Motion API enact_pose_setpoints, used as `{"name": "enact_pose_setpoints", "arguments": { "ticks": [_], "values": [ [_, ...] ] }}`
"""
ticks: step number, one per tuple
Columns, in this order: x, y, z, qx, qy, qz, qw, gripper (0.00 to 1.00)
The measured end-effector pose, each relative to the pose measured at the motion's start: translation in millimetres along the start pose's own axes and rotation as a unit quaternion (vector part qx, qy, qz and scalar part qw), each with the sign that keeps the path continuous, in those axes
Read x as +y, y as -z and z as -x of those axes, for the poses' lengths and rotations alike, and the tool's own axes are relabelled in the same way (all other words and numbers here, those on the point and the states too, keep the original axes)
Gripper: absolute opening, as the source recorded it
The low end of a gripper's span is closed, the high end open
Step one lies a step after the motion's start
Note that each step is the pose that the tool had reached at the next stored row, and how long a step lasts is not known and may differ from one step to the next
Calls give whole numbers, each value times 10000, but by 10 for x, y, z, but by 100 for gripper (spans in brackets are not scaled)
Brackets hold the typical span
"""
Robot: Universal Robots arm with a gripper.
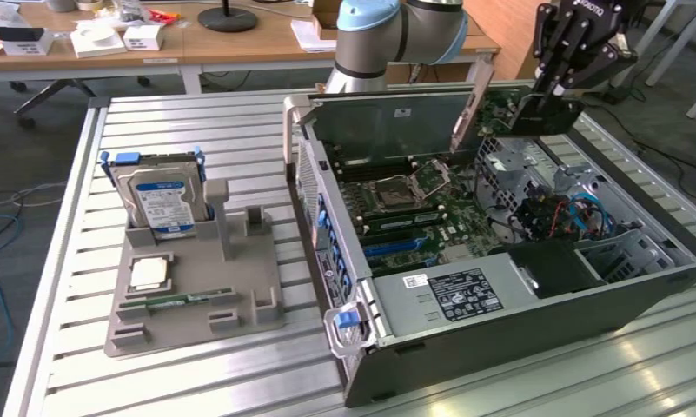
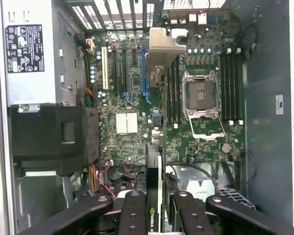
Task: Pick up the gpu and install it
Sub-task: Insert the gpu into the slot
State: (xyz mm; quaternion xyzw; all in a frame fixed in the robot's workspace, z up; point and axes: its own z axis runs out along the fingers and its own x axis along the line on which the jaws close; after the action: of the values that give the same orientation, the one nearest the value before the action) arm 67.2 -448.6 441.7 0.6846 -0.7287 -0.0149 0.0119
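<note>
Black gpu [image 2: 153, 171], green motherboard [image 2: 137, 142], grey case [image 2: 264, 73]

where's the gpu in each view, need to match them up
exterior view: gpu held in the end effector above the case, toward the exterior view's right
wrist view: gpu edge-on in the end effector's grip, over the motherboard
shared landmark: the cpu socket

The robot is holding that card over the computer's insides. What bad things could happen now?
The gpu, pinched edge-on in the gripper, may come down beside the blue slot rather than in it and scrape the motherboard. Its silver bracket looks near the open processor socket, which a knock could damage.
</note>
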Motion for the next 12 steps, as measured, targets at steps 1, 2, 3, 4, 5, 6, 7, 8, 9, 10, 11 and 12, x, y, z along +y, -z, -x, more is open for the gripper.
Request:
{"name": "enact_pose_setpoints", "arguments": {
  "ticks": [1, 2, 3, 4, 5, 6, 7, 8, 9, 10, 11, 12],
  "values": [
    [2, -2, 0, -22, 13, -18, 10000, 25],
    [3, -3, 0, -43, 25, -36, 10000, 25],
    [6, -4, 0, -60, 36, -53, 10000, 25],
    [10, -6, 0, -76, 46, -71, 9999, 25],
    [14, -9, 0, -95, 56, -92, 9999, 25],
    [18, -11, -1, -113, 64, -115, 9998, 25],
    [23, -13, -1, -131, 73, -139, 9998, 25],
    [28, -14, -1, -145, 80, -160, 9997, 25],
    [36, -15, -2, -158, 86, -179, 9997, 25],
    [45, -17, -2, -168, 91, -196, 9996, 25],
    [55, -19, -3, -174, 96, -212, 9996, 25],
    [65, -19, -4, -174, 100, -221, 9996, 25]
  ]
}}
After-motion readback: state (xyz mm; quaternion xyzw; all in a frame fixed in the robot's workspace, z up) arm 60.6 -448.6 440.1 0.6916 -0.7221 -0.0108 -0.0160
